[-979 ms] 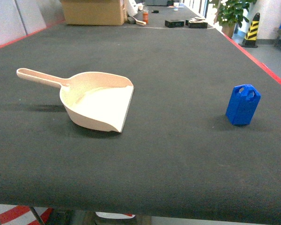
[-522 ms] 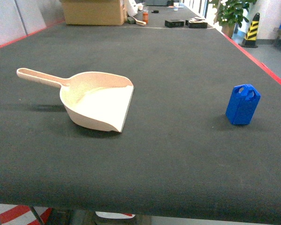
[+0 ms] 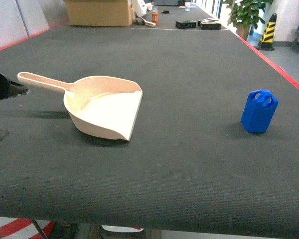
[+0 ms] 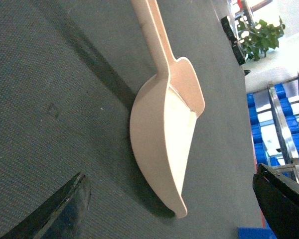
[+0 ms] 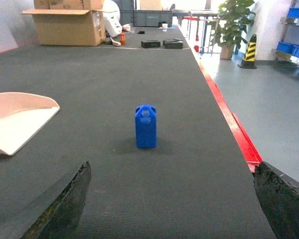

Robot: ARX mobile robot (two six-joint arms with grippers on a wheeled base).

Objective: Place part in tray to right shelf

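Dark grey ribbed matting covers the long work table [image 3: 189, 164], edged in red, with a brown cardboard box [image 3: 98, 12] and a potted green plant [image 3: 245, 14] at the far end. Left gripper [image 3: 0, 107] shows at the frame's edge in the head view, jaws spread apart and gripping nothing; the cream-beige plastic scoop tray [image 3: 103, 109] lies just ahead of them, the tip of its long handle close beside the upper jaw, its flat lip facing away. From the left wrist, the tray [image 4: 164, 129] sits between and beyond the two dark jaws. Right gripper [image 5: 172, 199] is out of the head view; its wrist camera shows both jaws wide apart, gripping nothing, and the small bright-blue jerrycan-shaped plastic part [image 5: 146, 126] standing upright on the mat, centred ahead of the gap and well clear. Tray and part [image 3: 259, 111] sit well apart.
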